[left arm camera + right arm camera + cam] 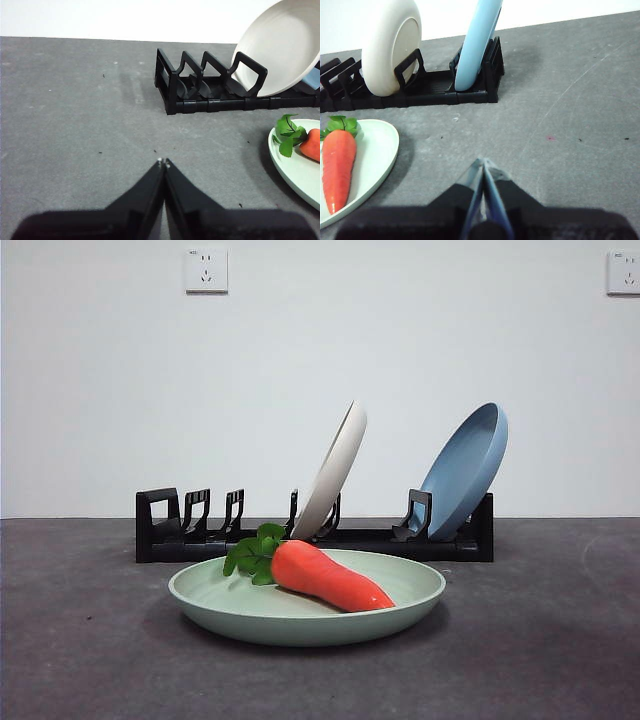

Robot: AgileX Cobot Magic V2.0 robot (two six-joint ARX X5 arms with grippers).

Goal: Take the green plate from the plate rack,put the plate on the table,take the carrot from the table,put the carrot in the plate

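The carrot [330, 577] lies in the green plate [300, 618] on the tabletop [90, 660] — at 6 o'clock from the rack [315, 537]. Both grippers — left [163, 163], right [482, 162] — wait clenched, grasping nothing; the task looks finished.

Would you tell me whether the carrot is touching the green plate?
Touching. The front view shows the carrot lying inside the green plate, its body resting on the plate's surface.

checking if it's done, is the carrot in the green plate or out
In: the carrot lies inside the green plate, which sits flat on the table.
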